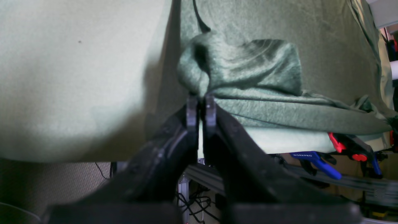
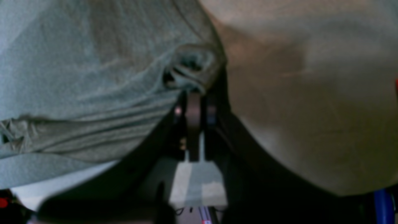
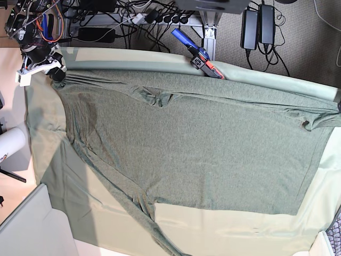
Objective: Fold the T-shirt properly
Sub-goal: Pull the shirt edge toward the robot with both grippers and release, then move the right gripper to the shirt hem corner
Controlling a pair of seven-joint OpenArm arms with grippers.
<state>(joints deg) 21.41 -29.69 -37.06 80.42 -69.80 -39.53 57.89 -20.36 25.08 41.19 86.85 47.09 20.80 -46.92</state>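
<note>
The T-shirt (image 3: 197, 149) is lying spread across the table cloth (image 3: 250, 226), covering most of it in the base view. One sleeve (image 3: 133, 205) is trailing toward that view's bottom edge. The right gripper (image 3: 56, 74) is sitting at the shirt's upper-left corner there, the left gripper (image 1: 201, 104) at its far right corner, each pinching a bunched fold at the table's far edge. A clamp (image 3: 198, 56) is resting against that same edge, between them.

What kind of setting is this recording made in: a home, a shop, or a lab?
Most likely a robotics lab or workshop bench. The T-shirt lies on a table cloth held by a blue clamp to a metal frame, with cables and power bricks on the carpet behind.
</note>
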